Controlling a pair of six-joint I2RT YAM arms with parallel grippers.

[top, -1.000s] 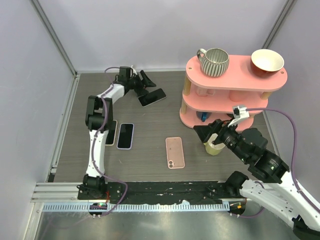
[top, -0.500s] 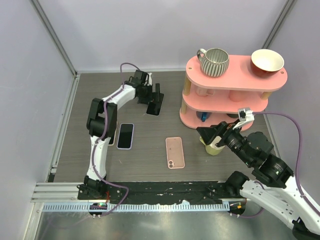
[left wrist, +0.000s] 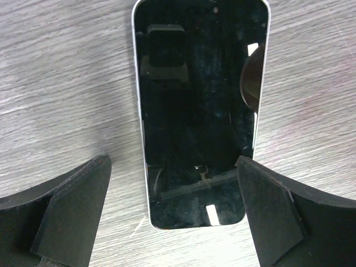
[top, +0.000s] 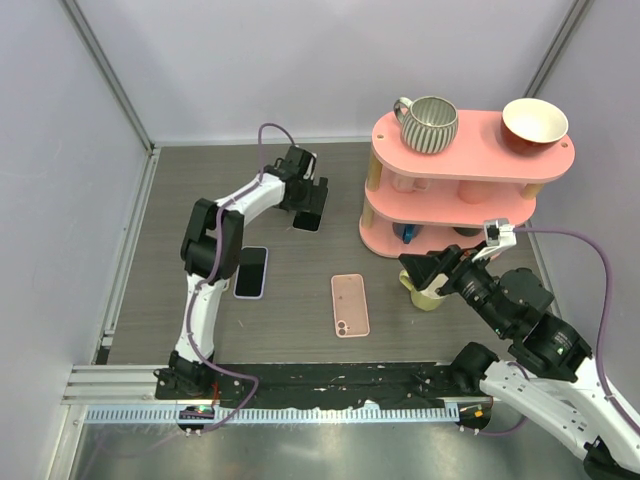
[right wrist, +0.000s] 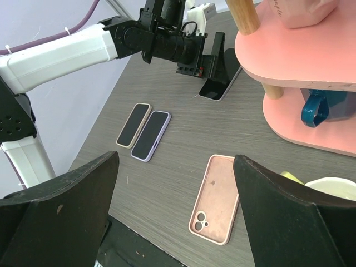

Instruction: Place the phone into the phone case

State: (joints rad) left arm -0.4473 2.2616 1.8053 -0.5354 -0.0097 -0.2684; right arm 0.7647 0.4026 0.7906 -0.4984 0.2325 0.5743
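A phone (left wrist: 200, 111) with a black screen and white rim lies flat on the table at the back (top: 306, 221). My left gripper (left wrist: 172, 167) is open just above it, one finger on each side of the phone's near end, in the top view (top: 311, 203). The empty pink phone case (top: 350, 305) lies inside up at the table's middle front, and it also shows in the right wrist view (right wrist: 218, 199). My right gripper (right wrist: 175, 167) is open and empty, held above the table to the right of the case (top: 420, 268).
A lavender-cased phone (top: 251, 271) and a beige-cased phone (right wrist: 133, 124) lie side by side at the left. A pink three-tier shelf (top: 470, 150) at the right carries a striped mug (top: 428, 123) and a bowl (top: 534, 123). A yellowish cup (top: 428, 297) stands below the right gripper.
My left gripper has moved toward the front and turned over the phone, which now lies more lengthwise than a second ago. The right gripper has drifted slightly right.
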